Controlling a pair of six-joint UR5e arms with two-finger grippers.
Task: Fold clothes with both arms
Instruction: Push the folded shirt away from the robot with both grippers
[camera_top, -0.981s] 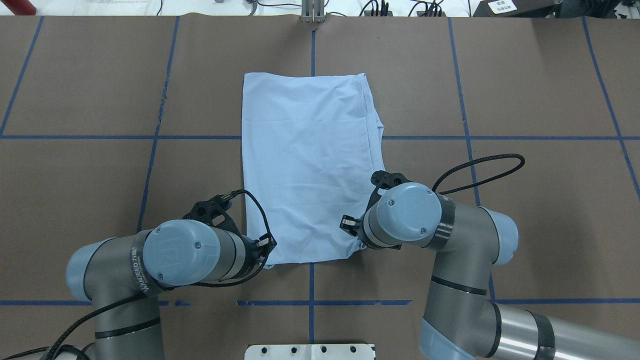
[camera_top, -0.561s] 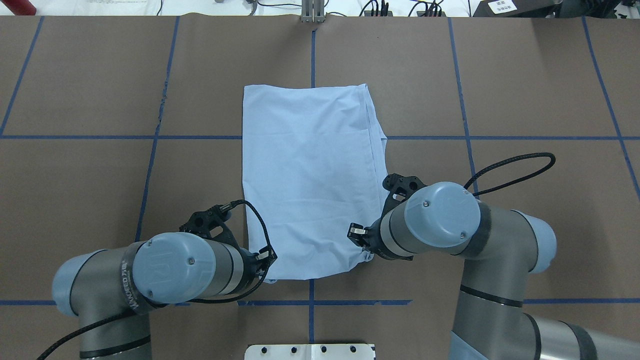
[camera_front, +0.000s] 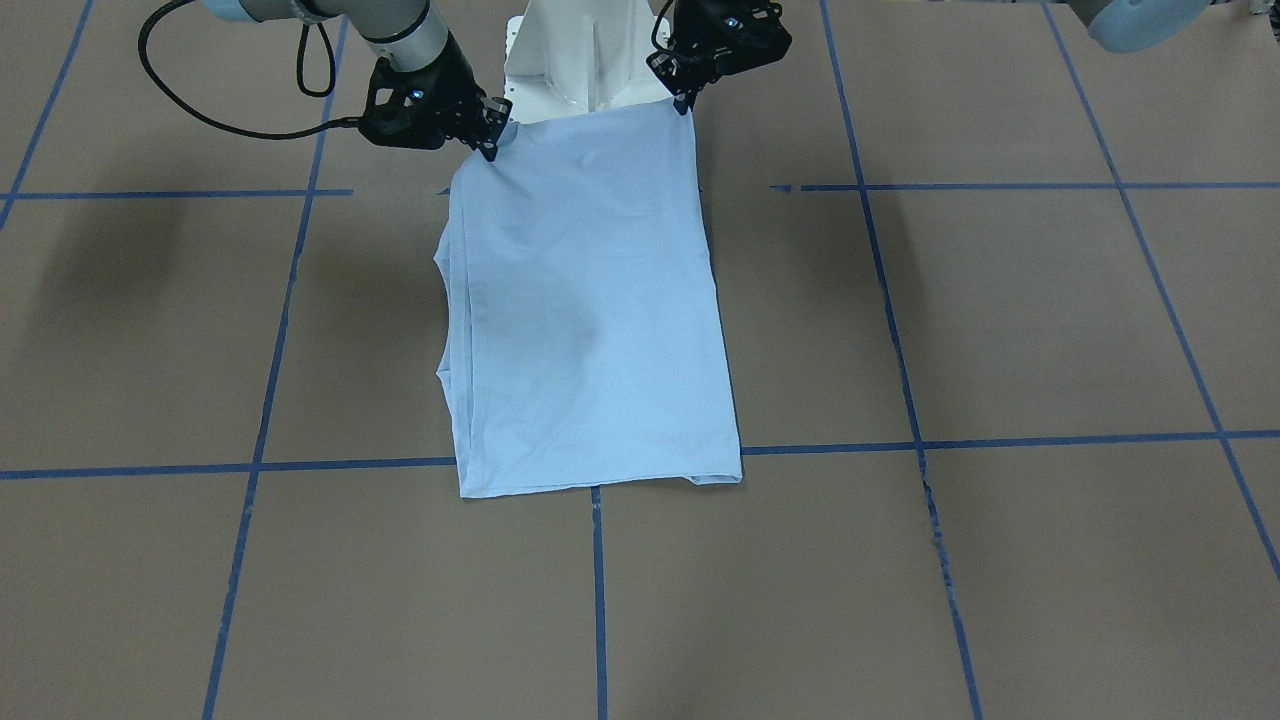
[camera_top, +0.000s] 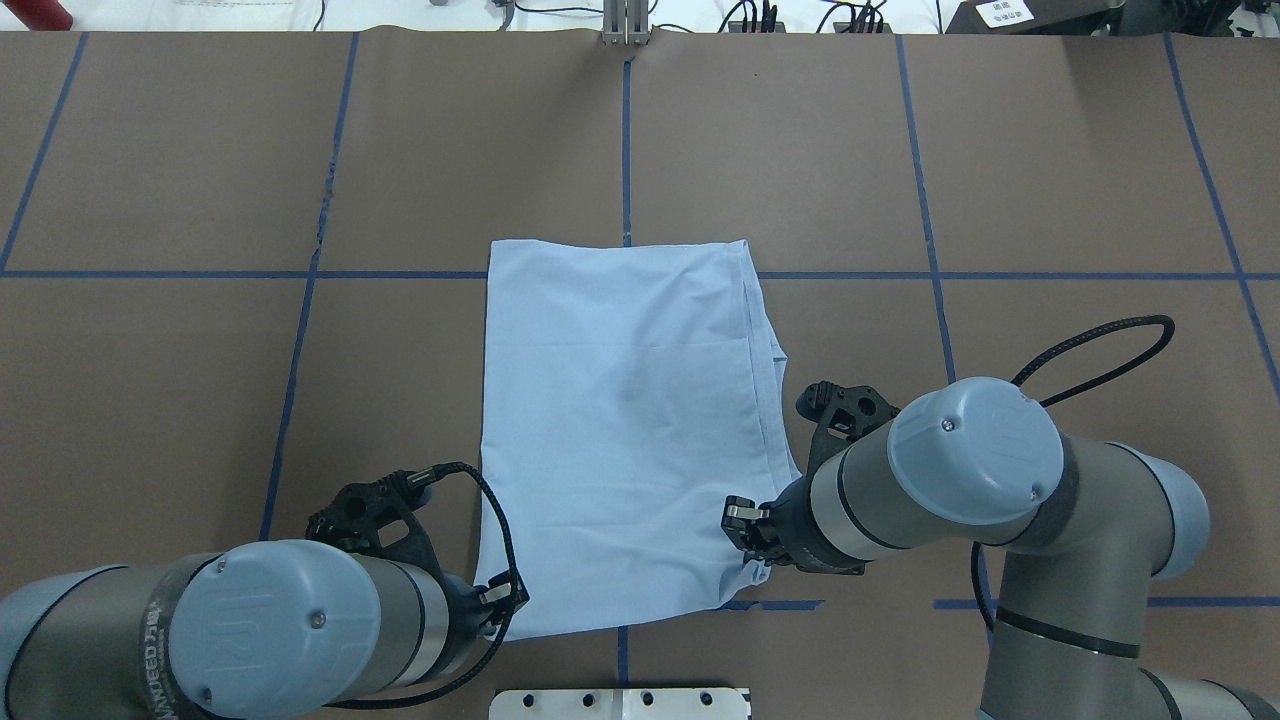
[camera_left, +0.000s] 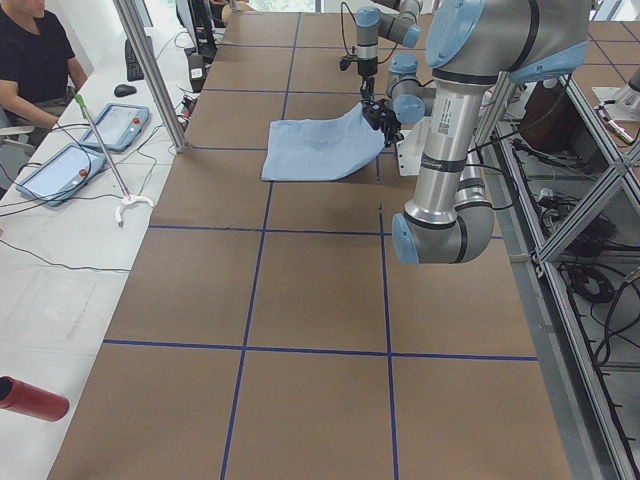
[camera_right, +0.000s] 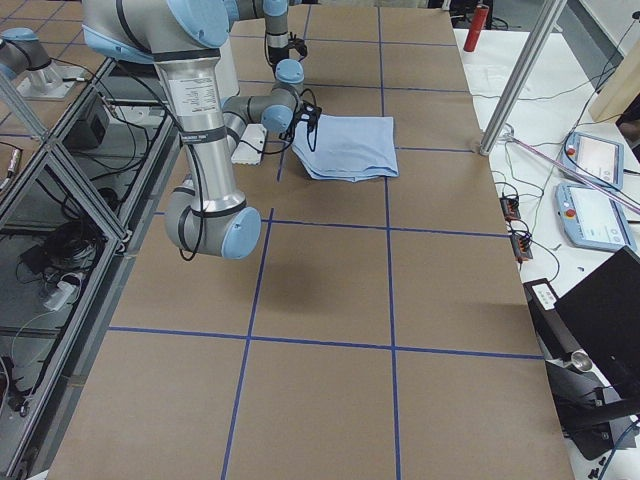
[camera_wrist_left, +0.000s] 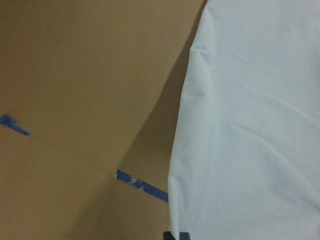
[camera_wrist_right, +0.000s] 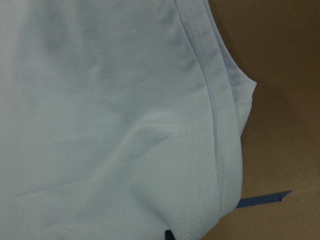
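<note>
A: Front view — where is the folded light blue cloth T-shirt (camera_front: 590, 320)?
B: On the brown paper-covered table (camera_front: 1000, 320). Its robot-side corners are raised, pinched tight by the black left gripper (camera_front: 687, 103) and the black right gripper (camera_front: 490, 148).
A: Overhead?
B: Bare table all round — far edge just past a blue tape line (camera_top: 1000, 275).
A: Wrists?
B: Only the right one shows the stitched hem (camera_wrist_right: 207, 85).

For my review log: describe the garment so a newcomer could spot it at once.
On the brown table crossed by blue tape lines, look at the middle. The light blue T-shirt, folded into a rectangle, lies with two corners pinched by the left gripper and right gripper; it is the only cloth there.
</note>
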